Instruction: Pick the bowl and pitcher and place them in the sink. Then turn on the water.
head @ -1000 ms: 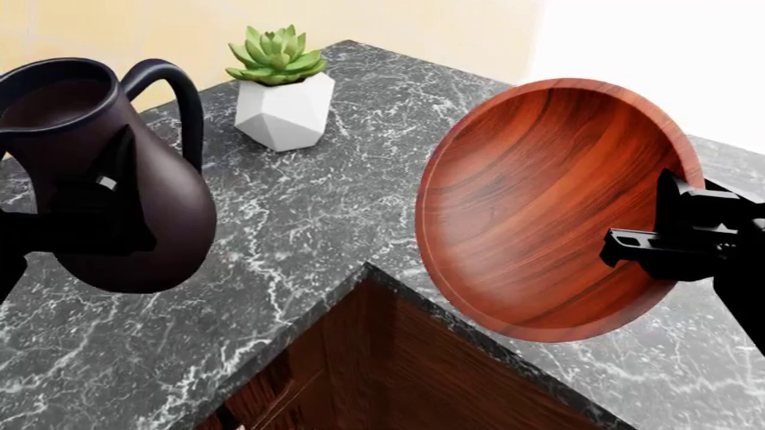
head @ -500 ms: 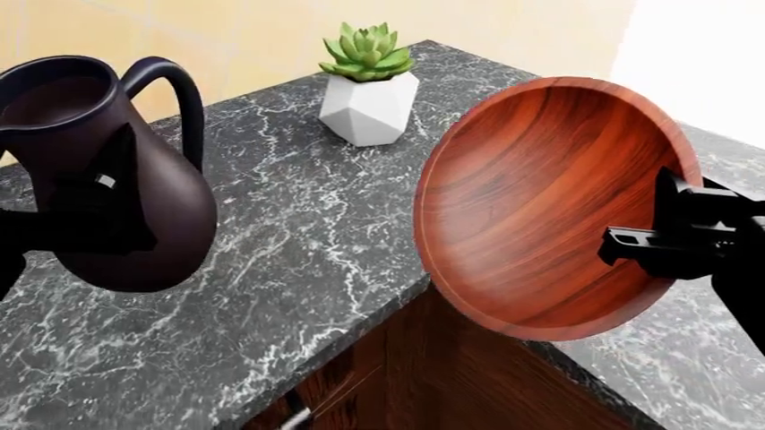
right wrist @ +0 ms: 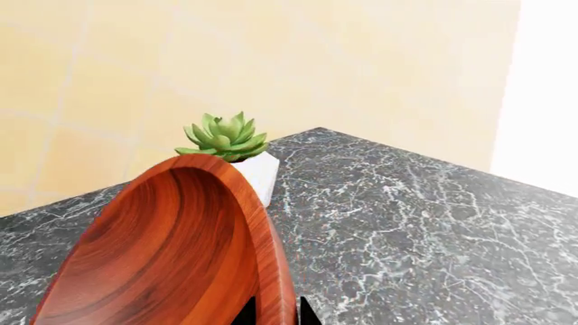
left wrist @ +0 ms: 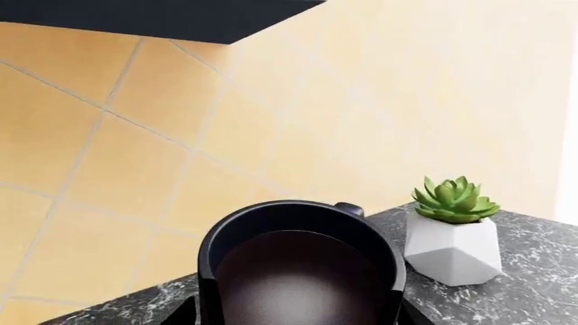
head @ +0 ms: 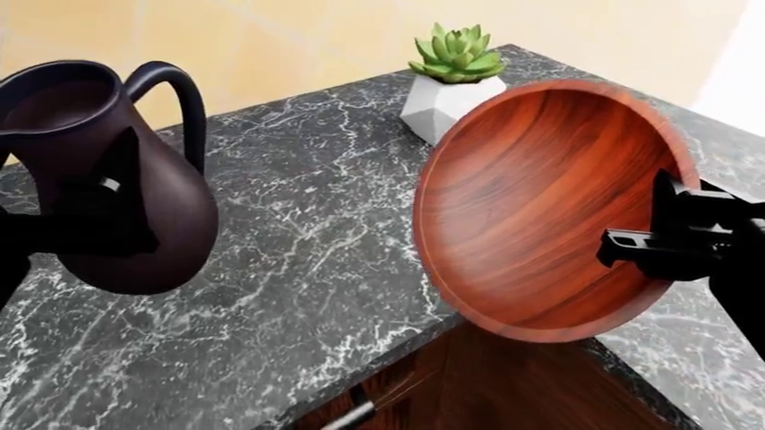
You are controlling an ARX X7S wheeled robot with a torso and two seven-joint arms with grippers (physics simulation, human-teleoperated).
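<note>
Bowl (head: pixel 538 206): glossy reddish-brown wood, visible grain. Pitcher (head: pixel 114 179): dark ceramic, satin sheen. Counter (head: pixel 311 233): polished black stone, white veining. Plant pot (left wrist: pixel 451 247): matt white, faceted.

Only the potted succulent (head: pixel 456 73) stands on my counter (head: pixel 299 233), near its far corner; the marble around it lies open.

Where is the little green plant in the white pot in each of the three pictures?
Head view: the plant in its white pot stands at the top, right of middle, just behind the bowl's rim.
Left wrist view: at the right edge, beside the pitcher's mouth.
Right wrist view: left of middle, peeking over the bowl's rim.
Shared landmark: the black marbled counter it stands on, with the yellow tiled wall behind.
</note>
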